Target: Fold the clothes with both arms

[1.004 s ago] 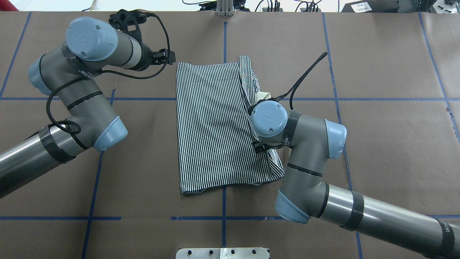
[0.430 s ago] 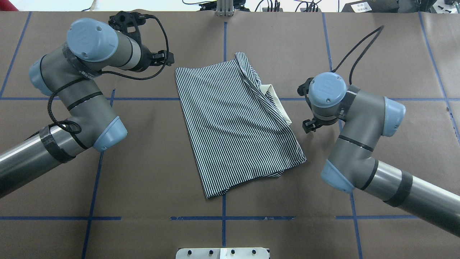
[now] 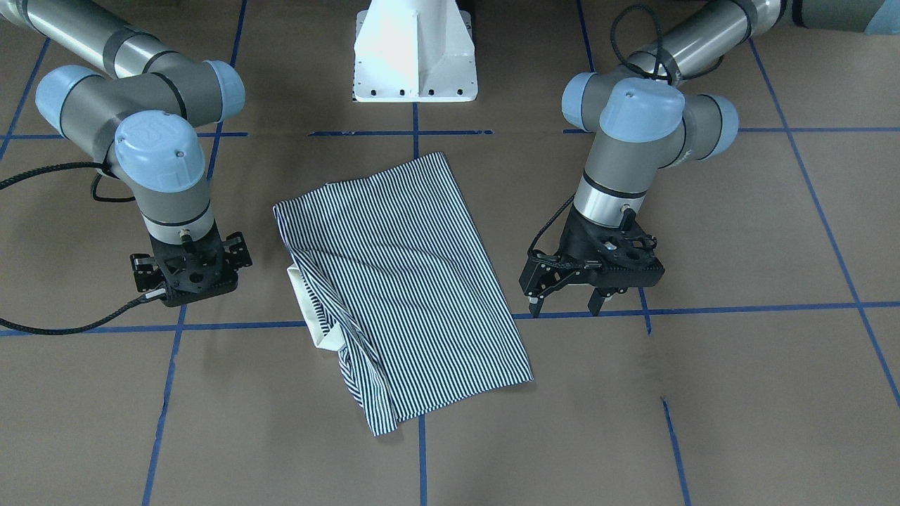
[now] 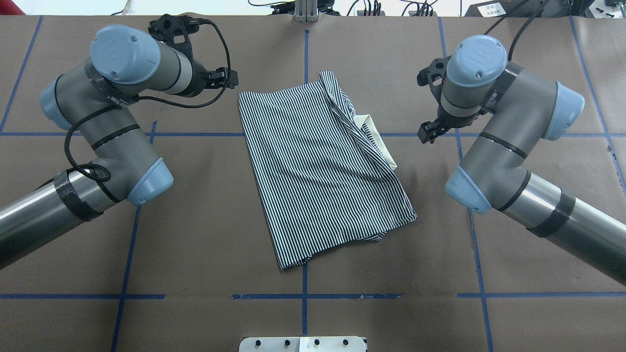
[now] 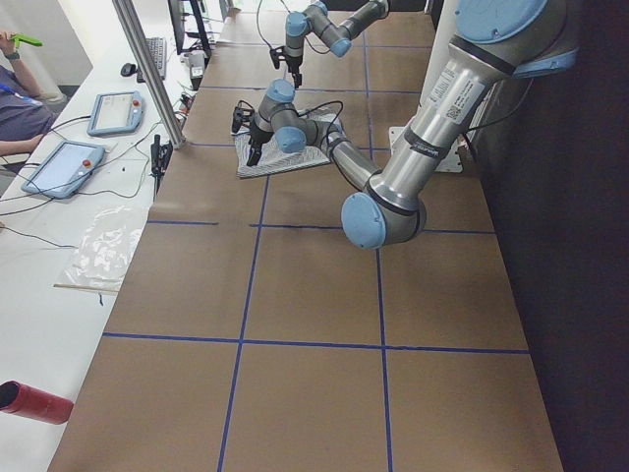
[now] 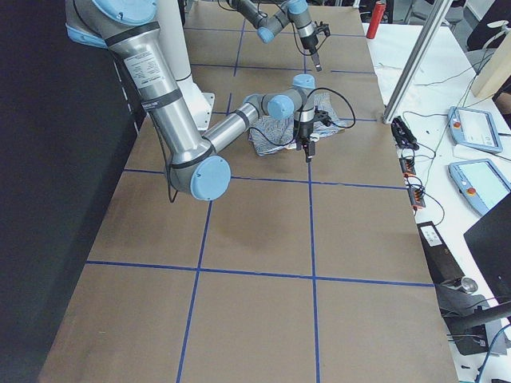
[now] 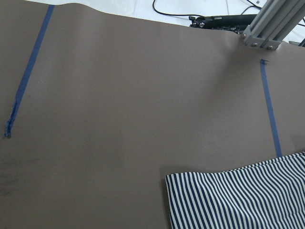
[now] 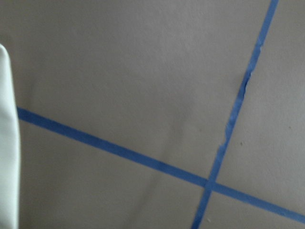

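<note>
slightly skewed shirt (image 4: 318, 171), long axis near-far, collar (image 4: 379, 139) rightward.

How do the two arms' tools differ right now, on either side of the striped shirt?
The left tool is tilted, its spread fingers plain to see; the right tool points straight down at the table. The left tool hangs beside the shirt's smooth folded edge; the right tool beside the edge where the cream collar pokes out. Both are open, empty and clear of the shirt.
</note>
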Available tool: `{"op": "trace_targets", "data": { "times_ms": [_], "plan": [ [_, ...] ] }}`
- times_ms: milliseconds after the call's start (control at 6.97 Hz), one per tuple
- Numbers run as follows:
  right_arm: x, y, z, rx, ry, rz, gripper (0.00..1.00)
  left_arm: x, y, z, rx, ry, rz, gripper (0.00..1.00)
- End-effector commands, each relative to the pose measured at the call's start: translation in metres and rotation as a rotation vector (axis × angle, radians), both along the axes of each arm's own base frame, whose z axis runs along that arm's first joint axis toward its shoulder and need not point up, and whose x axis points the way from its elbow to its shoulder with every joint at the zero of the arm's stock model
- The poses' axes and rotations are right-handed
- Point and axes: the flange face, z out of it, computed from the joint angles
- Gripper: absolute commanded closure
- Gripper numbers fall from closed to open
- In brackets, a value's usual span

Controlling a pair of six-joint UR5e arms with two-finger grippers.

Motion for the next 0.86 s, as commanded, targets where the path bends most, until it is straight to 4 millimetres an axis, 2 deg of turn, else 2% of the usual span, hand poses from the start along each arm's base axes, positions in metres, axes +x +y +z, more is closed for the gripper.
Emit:
{"op": "trace_targets", "data": {
  "times_ms": [0, 143, 287, 430, 574, 717],
  "plan": [
    [-0.045, -0.047, -0.087, 0.023, -0.059, 0.024, 0.00, -0.002, 0.000, -0.003, 0.009, 0.006, 0.000, 0.00],
    [-0.076, -0.065, -0.112, 0.009, -0.058, 0.029, 0.00, -0.002, 0.002, -0.004, 0.007, 0.010, 0.006, 0.00],
    [-0.103, -0.078, -0.120, 0.018, -0.080, 0.033, 0.00, -0.003, 0.003, -0.002, 0.002, 0.014, 0.020, 0.00],
    [-0.126, -0.080, -0.117, 0.023, -0.094, 0.028, 0.00, -0.003, 0.003, -0.002, 0.001, 0.014, 0.022, 0.00],
    [-0.142, -0.070, -0.119, 0.024, -0.094, 0.008, 0.00, -0.003, 0.003, -0.004, 0.001, 0.017, 0.022, 0.00],
    [-0.151, -0.062, -0.119, 0.024, -0.096, -0.005, 0.00, -0.007, 0.005, -0.010, 0.012, 0.027, 0.019, 0.00]
  ]
}}
